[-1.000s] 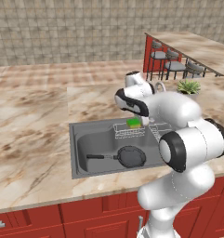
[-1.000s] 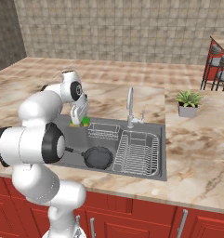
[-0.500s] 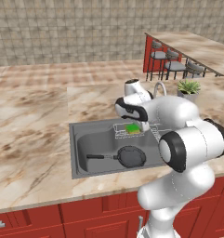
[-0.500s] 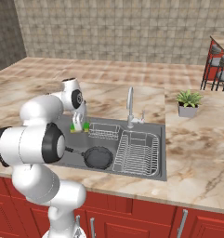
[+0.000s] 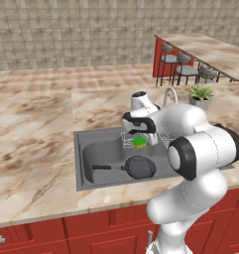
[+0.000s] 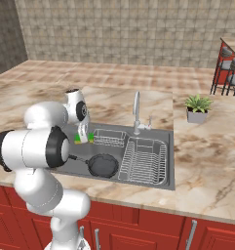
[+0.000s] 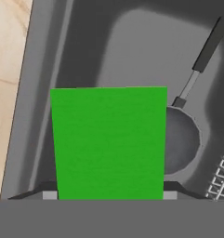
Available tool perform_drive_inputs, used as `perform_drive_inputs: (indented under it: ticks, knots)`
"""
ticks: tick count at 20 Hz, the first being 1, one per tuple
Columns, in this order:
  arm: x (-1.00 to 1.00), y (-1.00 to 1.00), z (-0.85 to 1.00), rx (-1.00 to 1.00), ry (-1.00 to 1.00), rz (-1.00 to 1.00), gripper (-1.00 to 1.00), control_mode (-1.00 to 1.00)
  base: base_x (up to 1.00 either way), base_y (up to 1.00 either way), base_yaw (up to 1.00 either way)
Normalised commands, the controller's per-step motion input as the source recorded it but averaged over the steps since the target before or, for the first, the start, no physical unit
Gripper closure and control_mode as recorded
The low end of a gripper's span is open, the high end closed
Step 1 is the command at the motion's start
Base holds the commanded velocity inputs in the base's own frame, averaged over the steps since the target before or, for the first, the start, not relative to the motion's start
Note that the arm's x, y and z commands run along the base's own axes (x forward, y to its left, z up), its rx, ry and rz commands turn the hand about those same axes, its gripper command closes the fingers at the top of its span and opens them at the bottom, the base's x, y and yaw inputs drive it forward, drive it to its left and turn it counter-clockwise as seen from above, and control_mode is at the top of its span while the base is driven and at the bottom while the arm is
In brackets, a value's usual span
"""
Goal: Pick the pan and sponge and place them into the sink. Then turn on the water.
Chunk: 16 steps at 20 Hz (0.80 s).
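The black pan (image 5: 139, 167) lies in the dark grey sink (image 5: 98, 151), handle pointing left. My gripper (image 5: 139, 137) is shut on the green sponge (image 5: 139, 142) and holds it just above the basin, behind the pan. In the right base view the sponge (image 6: 84, 138) hangs at the sink's (image 6: 138, 181) left rear, the pan (image 6: 103, 165) in front of it. Seen from the hand, the sponge (image 7: 108, 144) hides part of the pan (image 7: 182, 139) below. No water is in view at the silver faucet (image 6: 136, 110).
A wire basket (image 6: 109, 137) and ribbed draining rack (image 6: 143, 160) take up the sink's right part. A potted plant (image 6: 197, 108) stands on the counter to the right. Bar stools (image 5: 183, 72) stand at a raised counter behind.
My gripper has come down and slightly toward the sink's middle with the sponge in it. The pan has not moved.
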Motion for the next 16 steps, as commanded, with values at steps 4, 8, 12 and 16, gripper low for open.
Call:
perform_drive_inputs:
  ticks: [4,8,12,16]
  knots:
    - [0.12,0.09,-0.22,0.02,-0.02,0.07,1.0,-1.0,0.0,0.0,0.0]
    - [0.1,0.04,-0.19,0.02,-0.02,0.06,1.0,-1.0,0.0,0.0,0.0]
    - [0.1,0.01,-0.17,0.02,-0.01,0.04,1.0,-1.0,0.0,0.0,0.0]
    - [0.12,0.01,-0.16,0.02,-0.01,0.04,1.0,-1.0,0.0,0.0,0.0]
